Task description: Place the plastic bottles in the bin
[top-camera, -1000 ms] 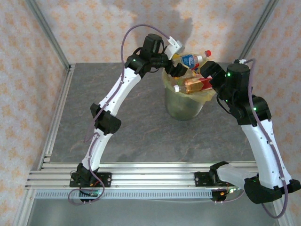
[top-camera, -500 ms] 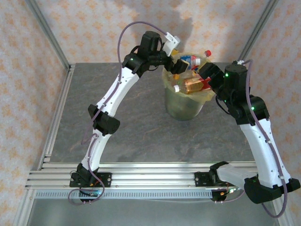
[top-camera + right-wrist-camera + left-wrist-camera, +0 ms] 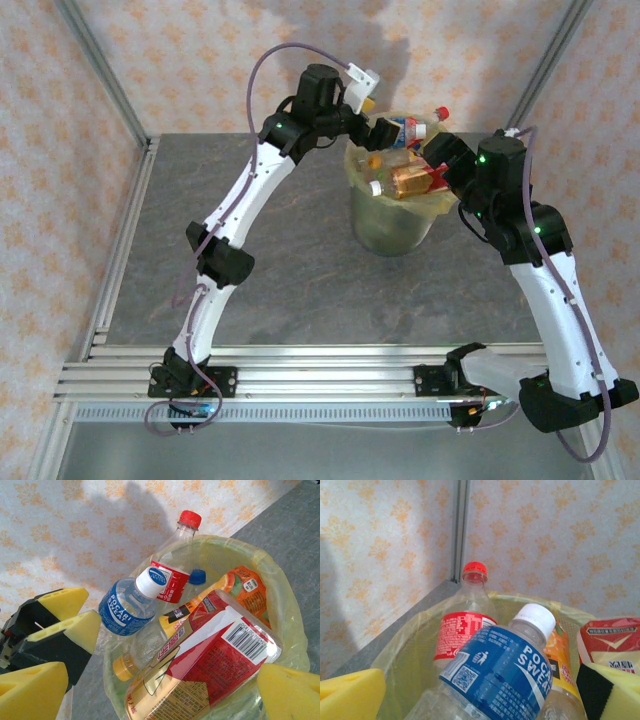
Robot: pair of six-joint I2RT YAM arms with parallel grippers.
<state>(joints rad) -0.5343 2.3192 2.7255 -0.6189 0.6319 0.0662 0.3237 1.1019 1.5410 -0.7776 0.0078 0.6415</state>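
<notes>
The bin [image 3: 392, 228] stands at the back of the table, heaped with plastic bottles. On top lie a blue-labelled bottle [image 3: 500, 675] with a white cap, a red-capped bottle [image 3: 466, 627], an orange-labelled one [image 3: 561, 666] and a big red-and-gold one [image 3: 210, 660]. My left gripper [image 3: 377, 132] hangs open at the bin's far-left rim. The blue-labelled bottle [image 3: 125, 607] rests between its yellow pads [image 3: 350, 696], touching neither. My right gripper [image 3: 440, 162] is open at the right rim, its pads [image 3: 290, 692] on either side of the red-and-gold bottle, with a gap on the left.
The bin's yellowish liner [image 3: 282, 597] folds over the rim. A patterned back wall and a metal corner post [image 3: 461, 530] stand close behind the bin. Grey tabletop [image 3: 300, 270] spreads in front of it.
The left gripper has opened fully and drawn back a little. The blue-labelled bottle has settled onto the pile. The right arm has barely shifted.
</notes>
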